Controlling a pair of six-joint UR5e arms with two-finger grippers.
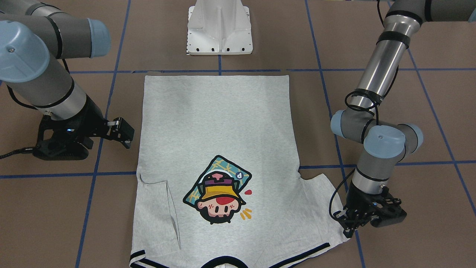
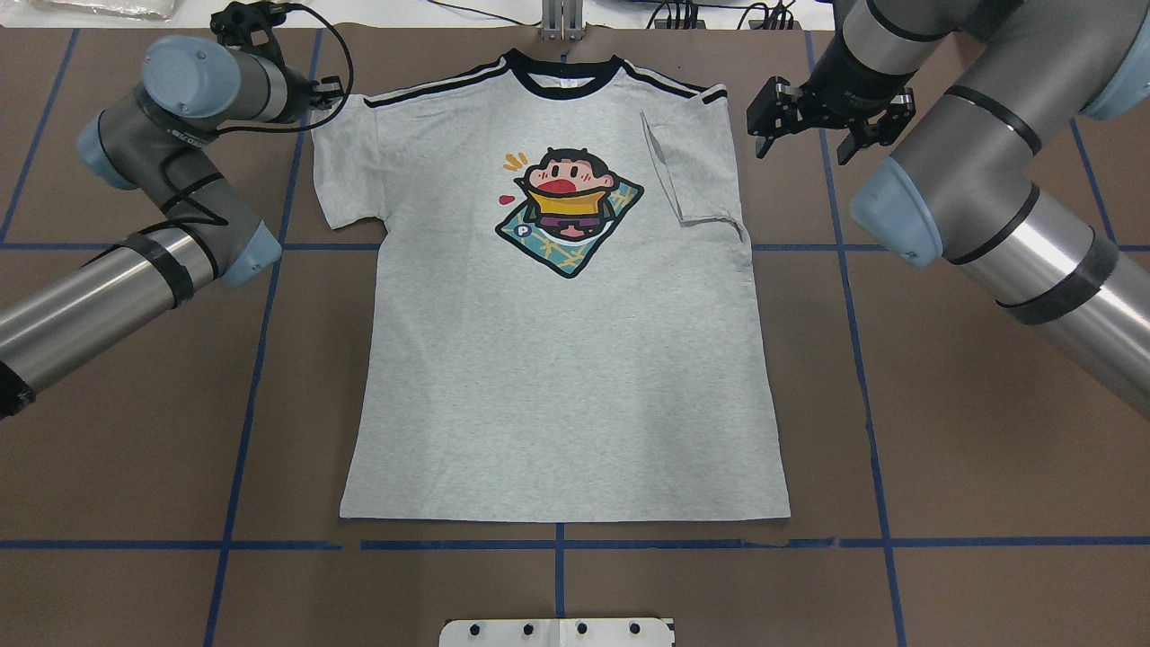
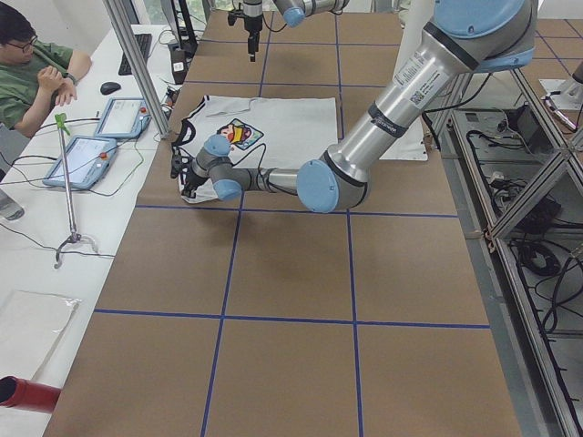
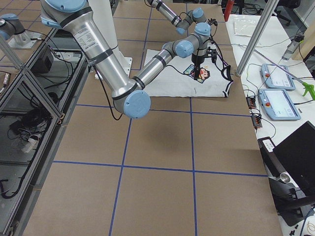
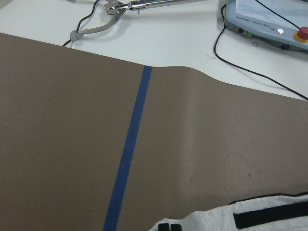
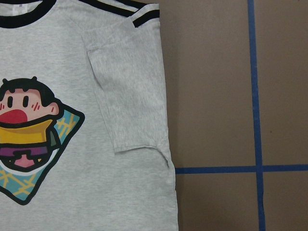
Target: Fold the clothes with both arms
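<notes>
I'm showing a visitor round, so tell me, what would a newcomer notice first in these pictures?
A grey T-shirt lies flat, print up, mid-table, with a bright cartoon head on its chest. One sleeve is folded in over the front, near the open right gripper; the other sleeve lies spread, with the left gripper at its edge.

Left arm (image 1: 373,85) and right arm (image 1: 55,93): polished silver tubes, dark grey joint housings, and light blue end caps, one with a centre screw showing. Black bands and looped black cables on forearms. White printed label on upper tube. Left gripper (image 1: 351,223) and right gripper (image 2: 801,135): black.
</notes>
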